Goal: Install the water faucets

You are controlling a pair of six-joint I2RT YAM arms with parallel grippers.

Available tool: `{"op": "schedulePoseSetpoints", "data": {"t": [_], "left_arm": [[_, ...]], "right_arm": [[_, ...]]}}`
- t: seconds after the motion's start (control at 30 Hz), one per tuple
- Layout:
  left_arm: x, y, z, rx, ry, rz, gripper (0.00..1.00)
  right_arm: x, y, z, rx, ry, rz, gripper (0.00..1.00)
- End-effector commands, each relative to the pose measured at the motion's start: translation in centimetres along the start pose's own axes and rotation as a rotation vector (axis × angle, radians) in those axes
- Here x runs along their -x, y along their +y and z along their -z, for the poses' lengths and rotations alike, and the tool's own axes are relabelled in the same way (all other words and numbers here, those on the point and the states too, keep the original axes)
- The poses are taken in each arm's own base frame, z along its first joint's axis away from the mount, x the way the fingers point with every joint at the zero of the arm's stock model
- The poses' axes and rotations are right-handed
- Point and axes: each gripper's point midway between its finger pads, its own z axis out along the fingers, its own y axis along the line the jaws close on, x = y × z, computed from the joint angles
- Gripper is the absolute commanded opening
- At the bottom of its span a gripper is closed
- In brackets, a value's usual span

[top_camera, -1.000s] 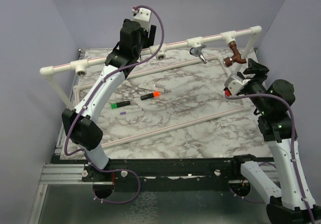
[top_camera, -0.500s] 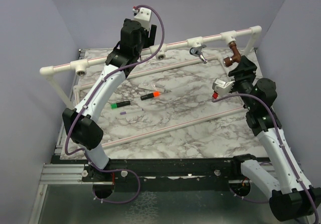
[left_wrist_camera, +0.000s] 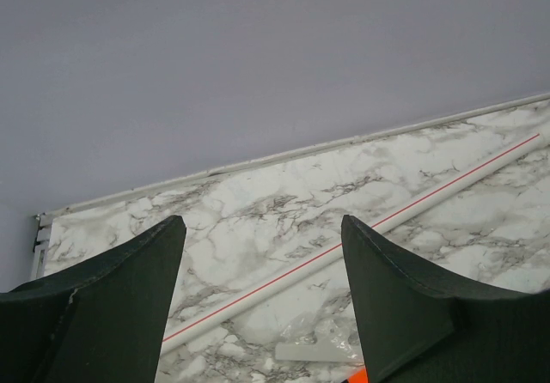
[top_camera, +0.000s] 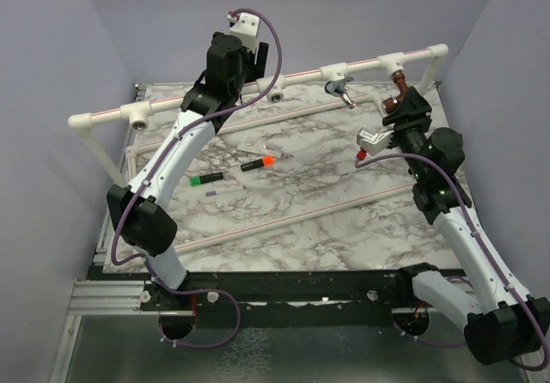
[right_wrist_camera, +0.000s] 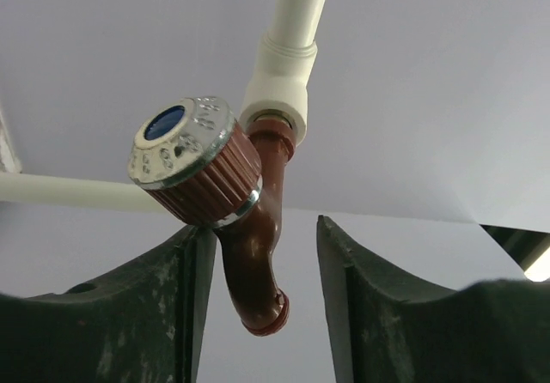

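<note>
The copper-coloured faucet [top_camera: 396, 89] hangs from a white tee on the raised pipe frame [top_camera: 301, 75] at the back right. In the right wrist view its spout [right_wrist_camera: 255, 271] points down and its ribbed knob [right_wrist_camera: 193, 164] faces the camera. My right gripper [top_camera: 402, 101] is open, its jaws either side of the spout [right_wrist_camera: 262, 224]; the left finger is close against it and the right finger stands apart. The silver faucet [top_camera: 342, 89] hangs from the tee left of it. My left gripper [top_camera: 261, 58] is open and empty, held high by the pipe frame's middle [left_wrist_camera: 262, 220].
Open tee fittings sit on the frame at the left [top_camera: 137, 118] and middle [top_camera: 277, 91]. An orange-capped marker [top_camera: 258, 162], a green-capped marker [top_camera: 206, 178] and a clear plastic bag [top_camera: 253, 148] lie on the marble table [top_camera: 326, 237]. The frame's white base pipes [left_wrist_camera: 361, 237] lie across it.
My right arm has swung left and forward, bringing its open gripper up around the copper faucet's spout. The left arm has not moved.
</note>
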Motion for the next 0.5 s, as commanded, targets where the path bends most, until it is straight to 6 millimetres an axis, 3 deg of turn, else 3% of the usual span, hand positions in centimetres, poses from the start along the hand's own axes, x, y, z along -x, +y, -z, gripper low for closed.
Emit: {"op": "schedulePoseSetpoints", "data": {"t": [0.0, 0.23, 0.4, 0.47], "left_arm": [[-6.77, -3.37, -0.57, -0.088, 0.186, -0.045, 0.75], [-7.07, -3.32, -0.54, -0.086, 0.193, -0.048, 0.75], [-7.01, -3.4, -0.47, -0.088, 0.192, -0.048, 0.75], [-7.09, -3.41, -0.46, -0.089, 0.194, -0.049, 0.75]], "right_arm": [[-0.86, -0.31, 0.05, -0.036, 0.061, -0.01, 0.51], [-0.46, 0.1, 0.19, -0.048, 0.059, -0.054, 0.26], [-0.07, 0.38, 0.37, -0.06, 0.057, -0.125, 0.01], [0.04, 0.33, 0.46, -0.072, 0.053, -0.179, 0.0]]}}
